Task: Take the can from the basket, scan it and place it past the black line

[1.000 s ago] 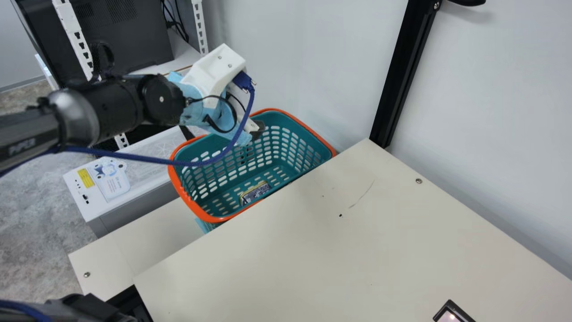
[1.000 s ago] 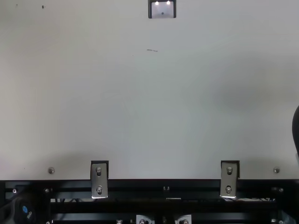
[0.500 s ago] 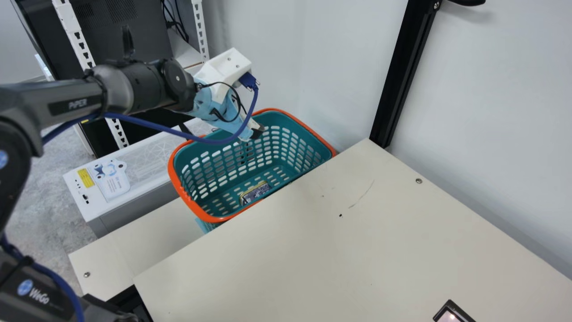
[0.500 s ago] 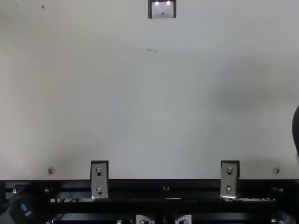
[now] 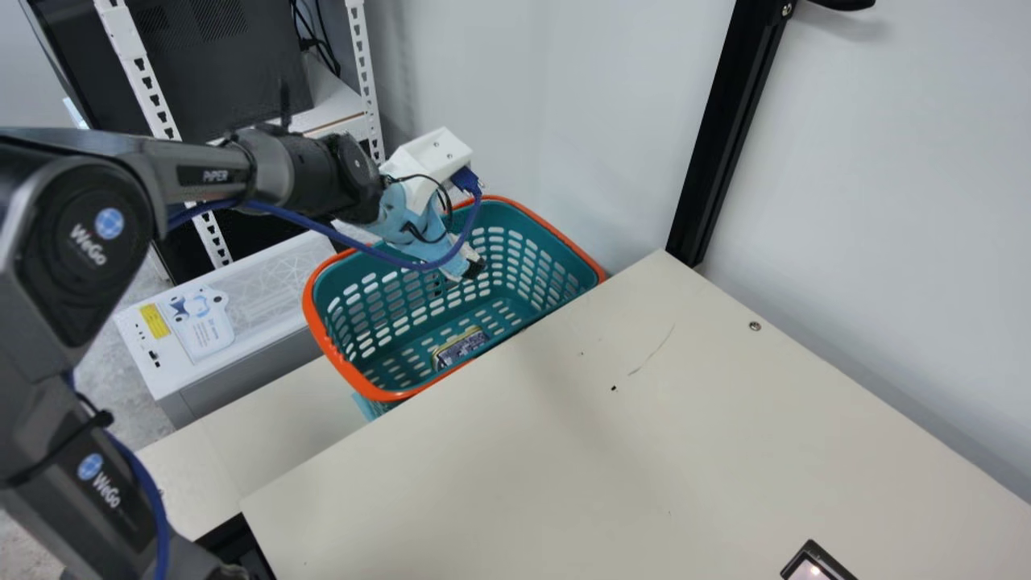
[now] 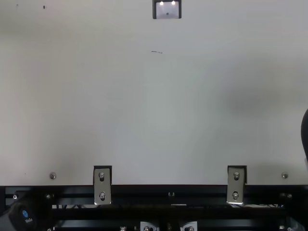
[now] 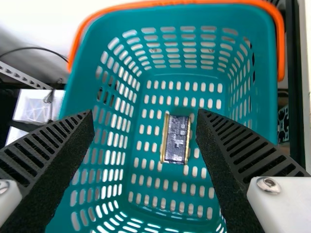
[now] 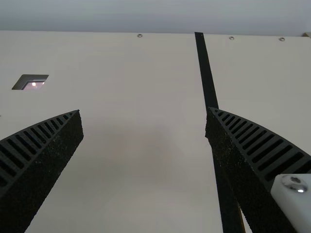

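And here's the left gripper (image 7: 145, 116), poised at the mouth of the teal slotted plastic basket with the orange rim (image 7: 262, 73), its black ribbed fingers spread wide with nothing between them. Down on the basket's floor lies the prize: the flat rectangular can with gold edges and a dark printed label (image 7: 176, 138), well below the fingertips.

Now, the line-up is what counts! The can's long axis runs alongside the basket's table-side wall, crosswise to the way these fingers close, so they look set to take it by its long sides. But it sits off-centre in the gap, towards the finger nearer the table; I'd call for a small shift that way, then a deep, straight descent. Too skewed, and a finger could land on top of it (a low, flat customer, this one) or scrape the slotted wall.

Over the table, well apart from the basket, the right gripper (image 8: 143, 110) has its fingers spread and empty too, near the long black line (image 8: 206, 73). The left is clearly nearer, so the pick looks like its job, with scanning to follow.
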